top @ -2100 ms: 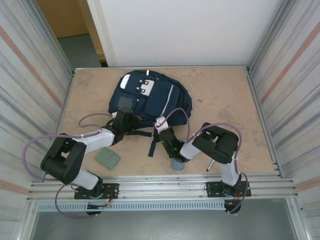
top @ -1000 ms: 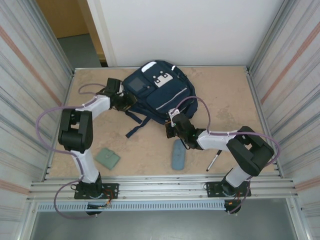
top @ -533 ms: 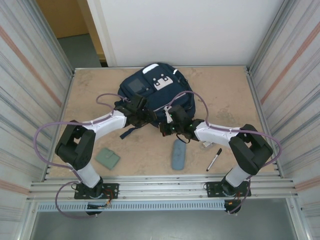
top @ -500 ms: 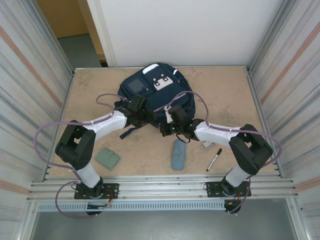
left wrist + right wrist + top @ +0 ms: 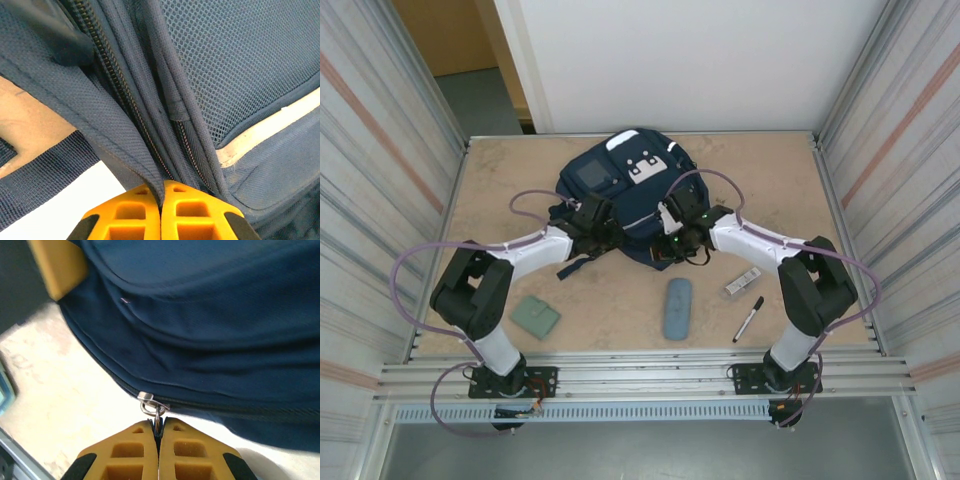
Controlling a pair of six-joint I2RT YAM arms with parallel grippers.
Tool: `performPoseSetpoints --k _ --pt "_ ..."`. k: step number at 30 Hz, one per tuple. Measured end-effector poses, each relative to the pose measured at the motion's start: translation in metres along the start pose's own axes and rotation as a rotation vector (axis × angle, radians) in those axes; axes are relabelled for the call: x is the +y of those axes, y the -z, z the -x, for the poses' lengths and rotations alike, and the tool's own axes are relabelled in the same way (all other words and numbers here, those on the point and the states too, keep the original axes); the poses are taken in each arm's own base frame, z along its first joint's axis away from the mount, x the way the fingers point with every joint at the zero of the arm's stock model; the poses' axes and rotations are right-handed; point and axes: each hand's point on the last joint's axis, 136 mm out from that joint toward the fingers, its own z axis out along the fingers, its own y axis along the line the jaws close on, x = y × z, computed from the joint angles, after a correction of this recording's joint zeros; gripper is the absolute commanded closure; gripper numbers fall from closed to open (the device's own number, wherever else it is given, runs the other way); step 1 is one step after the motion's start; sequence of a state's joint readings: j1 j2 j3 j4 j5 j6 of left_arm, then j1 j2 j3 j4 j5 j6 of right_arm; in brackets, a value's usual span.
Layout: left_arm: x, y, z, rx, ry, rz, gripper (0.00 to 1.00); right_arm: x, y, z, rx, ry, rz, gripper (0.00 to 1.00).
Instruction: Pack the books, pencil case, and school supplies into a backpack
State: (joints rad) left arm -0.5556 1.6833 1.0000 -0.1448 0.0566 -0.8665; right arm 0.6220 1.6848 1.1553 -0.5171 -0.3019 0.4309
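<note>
On the table (image 5: 790, 190), backpack (image 5: 630, 185) lying flat, pencil case (image 5: 677, 308) outside it

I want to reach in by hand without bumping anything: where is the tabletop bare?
Bare: the far corners either side of the navy-blue fabric backpack, and the near strip between the grey-green square pad and the blue-grey oblong pencil case. Crowded: right of that case, by the silvery-white bar and black marker pen.
</note>
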Motion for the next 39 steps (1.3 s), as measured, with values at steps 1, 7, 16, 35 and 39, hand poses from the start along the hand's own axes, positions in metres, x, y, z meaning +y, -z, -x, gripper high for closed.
performPoseSetpoints --k 1,7,16,35,39 --pt "0.002 0.000 0.002 0.002 -0.005 -0.001 1.00 -0.006 0.002 -0.003 0.022 -0.006 -0.009 1.00" --pt "0.012 0.002 0.015 0.030 -0.070 -0.034 1.00 -0.056 0.015 0.001 0.079 -0.104 -0.080 1.00" --pt "0.005 -0.005 0.094 0.069 -0.162 -0.075 0.90 -0.021 0.004 0.005 0.043 0.009 -0.044 1.00" --pt "0.034 0.056 0.042 0.043 0.033 -0.063 0.48 0.062 -0.027 0.011 0.144 0.122 0.089 1.00" --pt "0.026 0.054 0.034 0.035 0.019 -0.033 0.48 0.071 -0.025 0.017 0.130 0.113 0.124 1.00"
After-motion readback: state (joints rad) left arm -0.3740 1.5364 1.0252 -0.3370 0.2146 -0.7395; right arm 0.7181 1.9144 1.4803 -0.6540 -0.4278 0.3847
